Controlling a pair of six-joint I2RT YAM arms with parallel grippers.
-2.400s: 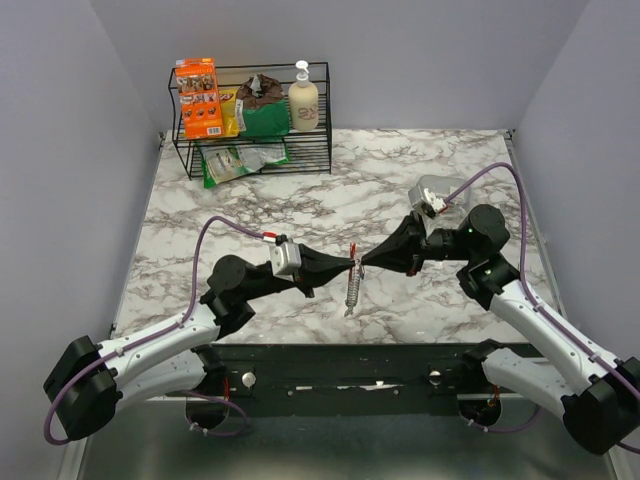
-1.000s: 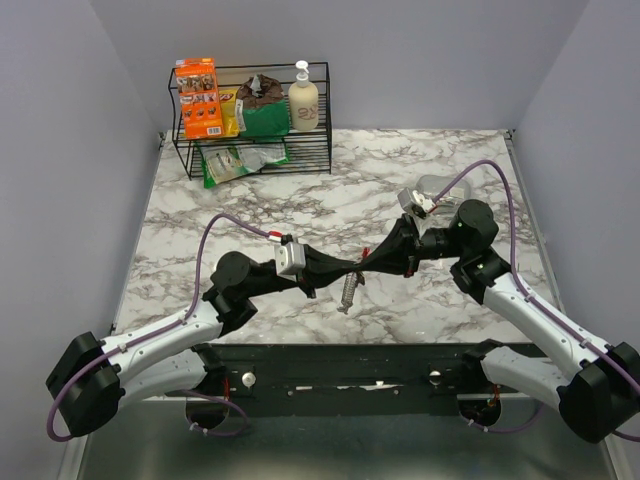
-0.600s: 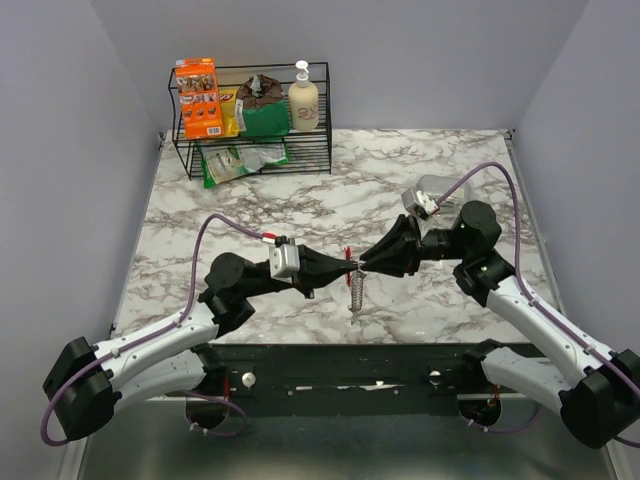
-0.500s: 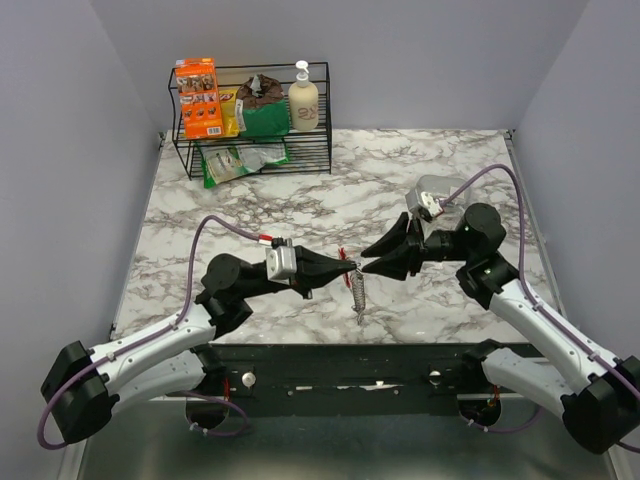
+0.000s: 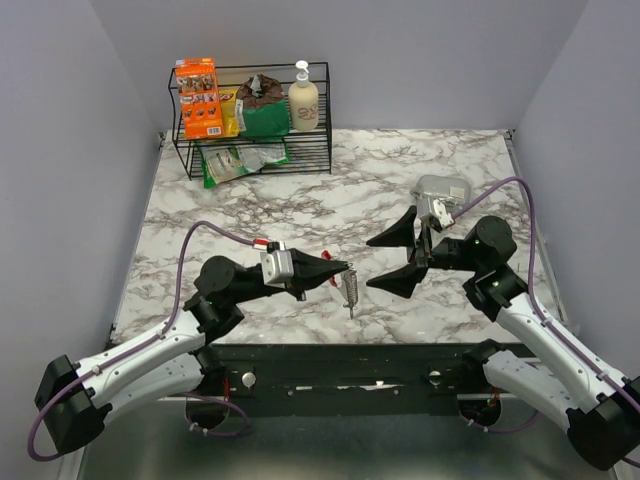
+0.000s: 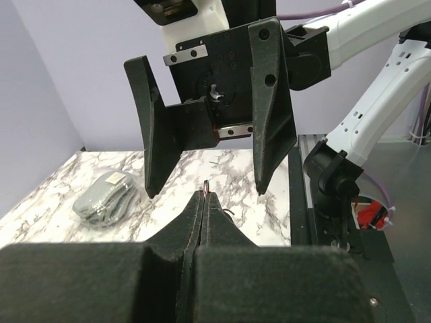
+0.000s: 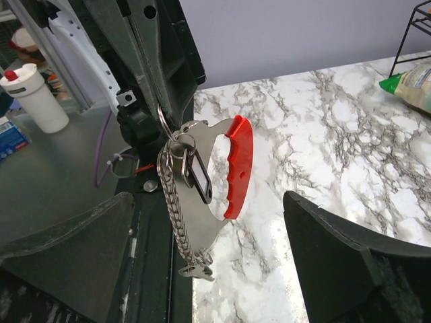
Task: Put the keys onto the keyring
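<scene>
Right now your left gripper [image 5: 343, 268] is pinched shut above the near middle of the marble table [image 5: 230, 205]. Its tips clamp the small wire loop [image 6: 207, 187] at the top of the keyring [image 7: 240, 161]. The keyring hangs straight down from those tips, in the air.

Your right wrist camera shows it closely. The gray ridged side is on the left, the curved red side is on the right, and a flat gray metal plate fills much of the middle between them. The small black key [image 7: 200, 176] hangs from a little ring near the keyring's top and lies against that plate.

Just to the right, your right gripper [image 5: 368, 264] faces the keyring with its jaws spread wide, gripping nothing. The keyring hangs just beyond its fingertips, roughly in line with the gap, and touches neither finger. The left wrist camera shows the same: the two right fingers stand apart on either side of the pinched loop.

Farther right and back, a gray pouch [image 5: 443, 187] lies on the table beside the right wrist.
</scene>
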